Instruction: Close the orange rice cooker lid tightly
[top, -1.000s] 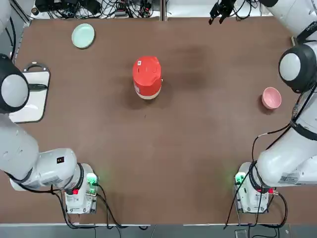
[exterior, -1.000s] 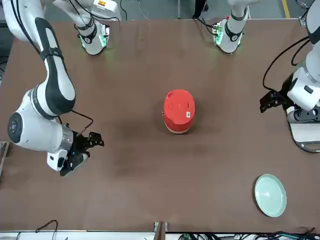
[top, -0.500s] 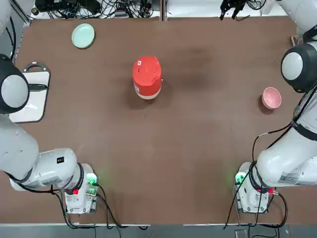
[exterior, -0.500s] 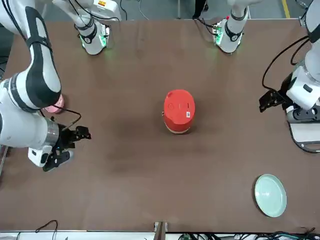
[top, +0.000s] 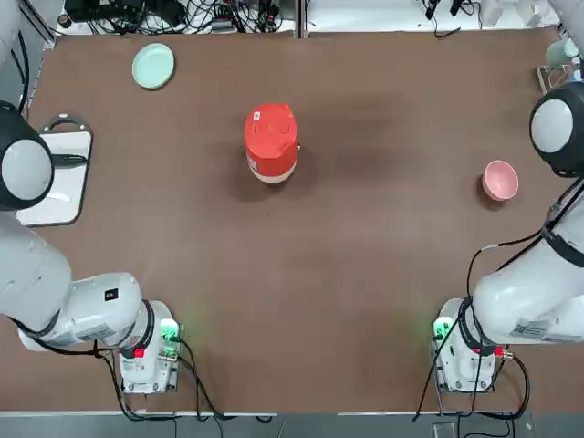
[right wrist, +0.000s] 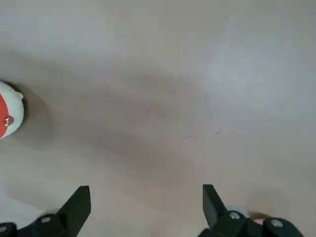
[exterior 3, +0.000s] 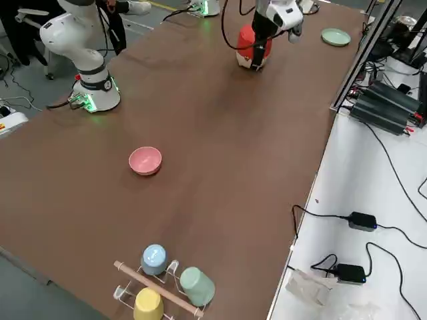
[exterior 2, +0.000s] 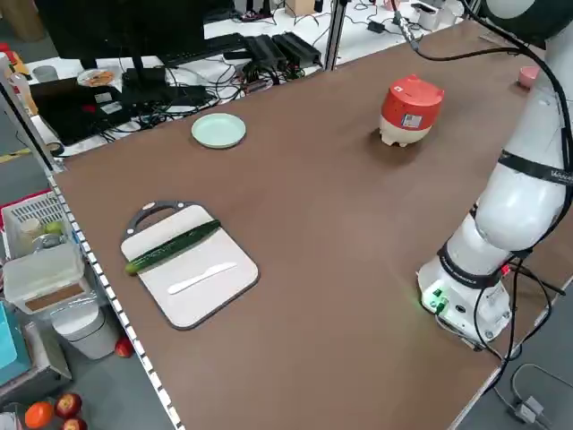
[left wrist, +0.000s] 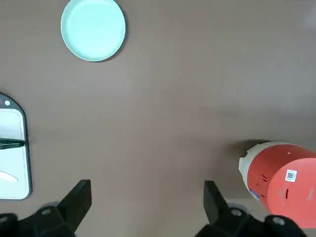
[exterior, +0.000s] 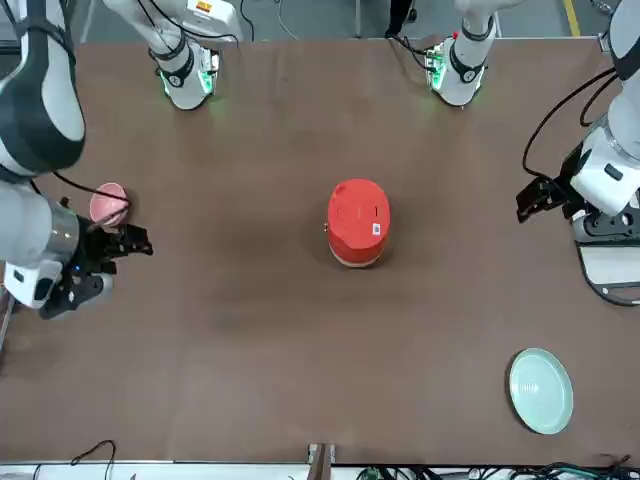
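Far left: chopping board [exterior 2: 206,291] flat on the table [top: 365,274], cucumber [exterior 2: 175,246] and white knife [exterior 2: 202,278] on it. Left gripper [left wrist: 148,183] is up above the table by the board, jaws spread, nothing in them. Looks parked.

Next across, green plate [top: 153,66], flat, well apart from the cooker.

Around the middle, toward the far side: rice cooker [top: 271,171], upright. Lid [top: 269,126] looks down, no gap I can make out. Can't tell if it's latched. Small metal knob [right wrist: 9,120] on the side facing the right arm.

Right: pink bowl [top: 500,181], upright. Right gripper [right wrist: 147,188] is above the table at the right side, a bit beyond the bowl, also spread and empty, not touching anything. Past it, rack [exterior 3: 155,287] with three cups.

Step, my read: pre-contact or already finished; can't call it without latch state. If not latched, next move is one gripper over the lid, jaws together, straight press near the catch edge. Off-centre push could tip or slide the cooker.
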`<action>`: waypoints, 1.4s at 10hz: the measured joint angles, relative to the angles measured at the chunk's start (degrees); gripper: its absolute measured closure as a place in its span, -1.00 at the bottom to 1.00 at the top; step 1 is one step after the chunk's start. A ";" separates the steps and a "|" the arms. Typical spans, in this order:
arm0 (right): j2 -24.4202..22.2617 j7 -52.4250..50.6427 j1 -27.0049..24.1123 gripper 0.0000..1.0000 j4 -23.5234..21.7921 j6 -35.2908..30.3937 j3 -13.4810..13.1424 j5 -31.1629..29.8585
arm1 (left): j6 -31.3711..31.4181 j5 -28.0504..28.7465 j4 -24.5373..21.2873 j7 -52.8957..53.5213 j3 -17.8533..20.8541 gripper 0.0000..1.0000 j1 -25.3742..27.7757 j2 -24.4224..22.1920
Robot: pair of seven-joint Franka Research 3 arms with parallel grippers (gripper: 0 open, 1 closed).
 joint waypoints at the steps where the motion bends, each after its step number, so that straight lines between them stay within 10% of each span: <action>1: -0.65 0.00 -0.01 -1.00 -0.01 -1.03 -0.02 -0.10 | 0.00 0.00 0.01 0.00 0.03 -1.00 0.10 0.00; 4: -2.87 -0.03 0.94 -1.00 -0.26 -4.53 -2.41 -0.35 | 0.00 0.00 0.06 0.00 0.13 -1.00 0.12 -0.12; 8: -11.89 -0.10 7.73 -1.00 -12.24 -0.34 -13.90 -0.41 | -0.06 -0.02 0.05 0.02 1.69 -1.00 -0.36 -0.15; 14: -15.86 -0.40 8.19 -1.00 -19.89 4.25 -18.54 -1.89 | -1.67 -3.05 0.06 0.33 11.50 -1.00 -8.83 -0.33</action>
